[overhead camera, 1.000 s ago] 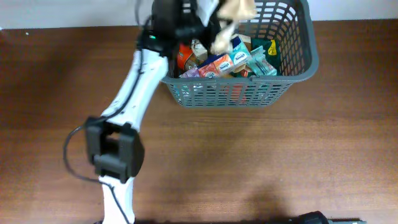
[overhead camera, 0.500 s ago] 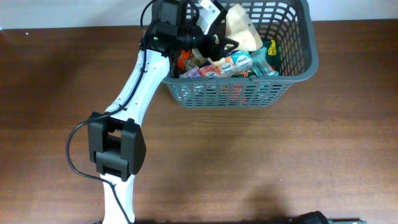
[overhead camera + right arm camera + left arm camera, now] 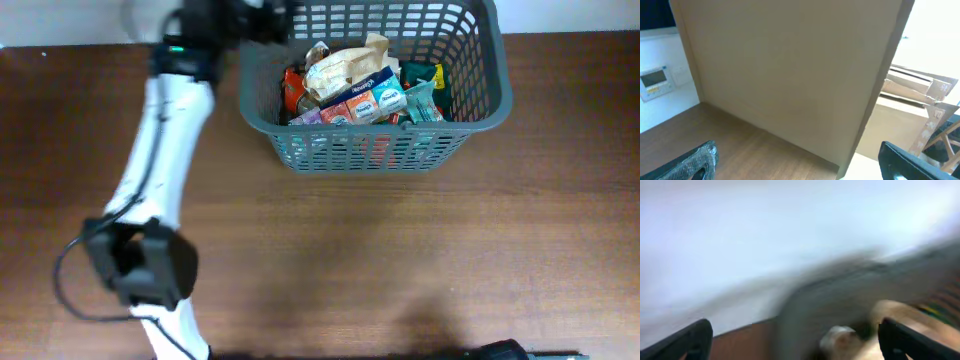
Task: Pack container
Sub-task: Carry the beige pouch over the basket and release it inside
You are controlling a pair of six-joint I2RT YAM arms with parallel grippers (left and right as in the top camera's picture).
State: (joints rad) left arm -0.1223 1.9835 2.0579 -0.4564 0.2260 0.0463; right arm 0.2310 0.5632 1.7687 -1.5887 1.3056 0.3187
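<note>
The container, a large dark grey lattice basket, stands at the back of the table. It is piled with packets: a crinkled beige packet lies on top of blue-and-orange packets, with a teal packet to their right. My left gripper hovers by the basket's back left corner, blurred. In the left wrist view, the left gripper is open and holds nothing, with the grey rim and a pale packet smeared below it. My right gripper is open and empty, away from the basket.
The white left arm runs from the table's front edge up to the back left. A beige panel fills the right wrist view above the brown tabletop. A dark part shows at the bottom edge of the overhead view.
The left gripper opened and let go of the beige packet, which now lies on the pile in the basket. The left arm swung left, out of the basket.
</note>
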